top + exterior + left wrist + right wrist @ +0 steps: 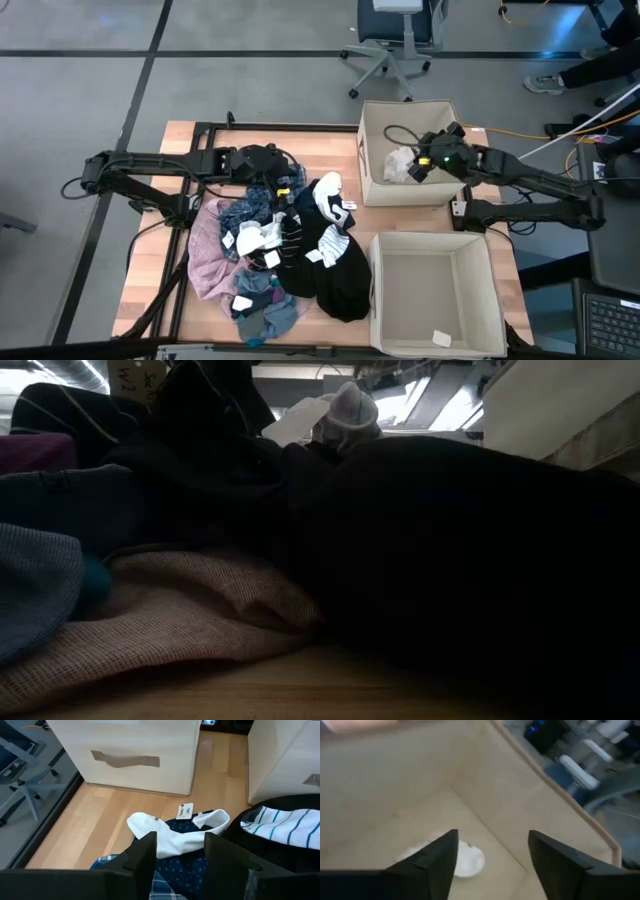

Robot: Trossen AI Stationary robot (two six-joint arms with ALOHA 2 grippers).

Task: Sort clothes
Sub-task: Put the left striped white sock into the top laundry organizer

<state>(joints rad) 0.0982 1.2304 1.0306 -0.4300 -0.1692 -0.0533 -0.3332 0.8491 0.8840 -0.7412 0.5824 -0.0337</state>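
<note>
the clothes lie in a loose heap at the centre-left of the high view, on the wooden table, spreading from a pink piece at the left edge of the pile to a large black garment at its right. one white piece sits apart, in the lower-left corner of the upper bin, at the upper right of the frame. the lower bin below it holds only a small white scrap.

the right gripper hangs over the upper bin, just beside the white piece; in its wrist view the jaws stand wide with nothing between them and the white piece lies on the bin floor beneath. the left gripper hovers over the top edge of the heap, jaws parted and empty, with a white sock and a navy dotted cloth directly ahead of its fingers.

these things look light, limp and prone to drag neighbours along, since they overlap and tangle. the sock seems the easiest next pick: it lies on top, and a pinch across its bunched middle should lift it clear. the paper tags would likely tear or slip, so fabric folds are the better hold. the big black garment will probably trail and needs a high lift.
</note>
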